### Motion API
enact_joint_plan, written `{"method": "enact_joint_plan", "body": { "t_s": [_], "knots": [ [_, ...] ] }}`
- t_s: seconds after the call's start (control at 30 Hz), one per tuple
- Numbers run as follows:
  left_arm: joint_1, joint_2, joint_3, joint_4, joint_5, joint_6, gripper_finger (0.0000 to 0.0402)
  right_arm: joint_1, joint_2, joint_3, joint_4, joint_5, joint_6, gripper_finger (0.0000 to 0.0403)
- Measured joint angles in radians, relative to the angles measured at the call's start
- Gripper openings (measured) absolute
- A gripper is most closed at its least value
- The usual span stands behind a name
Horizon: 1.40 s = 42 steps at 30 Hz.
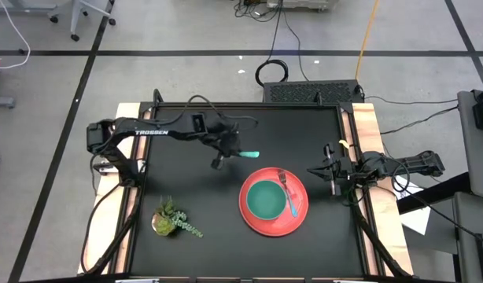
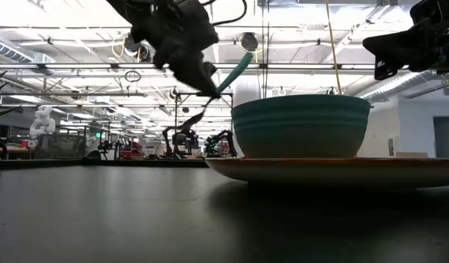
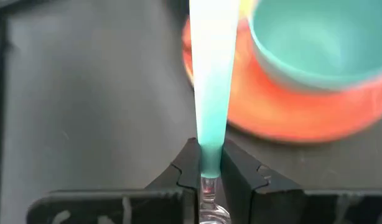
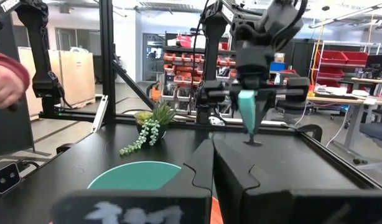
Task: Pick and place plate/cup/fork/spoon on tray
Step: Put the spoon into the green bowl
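Note:
My left gripper [image 1: 224, 151] is shut on the spoon [image 1: 245, 154] above the table, behind and left of the coral-red tray [image 1: 300, 220]. The spoon's teal handle [image 3: 211, 81] points toward the tray, and its metal head [image 2: 196, 117] hangs lower. The dark teal cup [image 1: 266, 200] stands in the tray. The fork [image 1: 288, 192] lies in the tray on the cup's right. My right gripper [image 1: 331, 174] is shut and empty at the table's right edge, level with the tray. My left gripper pinches the spoon between its two fingers at the narrow end of the teal handle [image 3: 208, 167], where it meets the metal neck. The fingers lie across the spoon. The spoon is lifted clear of the table and tilted, handle end up [image 2: 238, 67], head down.
A small potted plant [image 1: 172, 220] lies at the near left of the table. Wooden strips [image 1: 372, 157] run along the table's sides. A person's hand [image 4: 4, 81] shows beyond the table in the right wrist view.

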Motion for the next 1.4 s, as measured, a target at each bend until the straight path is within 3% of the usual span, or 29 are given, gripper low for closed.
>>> {"method": "enact_joint_plan", "body": {
  "t_s": [0.17,0.43,0.67,0.87,1.4],
  "knots": [
    [-0.047,-0.001,0.0,0.166,0.015,-0.168,0.004,0.0,0.0,0.0,0.001,0.0,0.0,0.0],
    [-0.157,-0.001,0.0,0.424,0.16,-0.357,0.004,0.0,0.0,0.0,0.001,0.0,0.015,0.0],
    [-0.22,0.001,0.0,0.52,0.148,-0.475,0.004,0.0,0.0,0.0,0.0,0.0,0.021,0.0],
    [-0.271,0.013,0.0,0.539,0.087,-0.499,0.004,0.0,0.0,0.0,0.0,0.0,0.022,0.0],
    [-0.327,0.117,0.0,0.657,0.084,-0.486,0.004,0.0,0.0,0.0,0.0,0.0,0.023,0.0]
  ]
}}
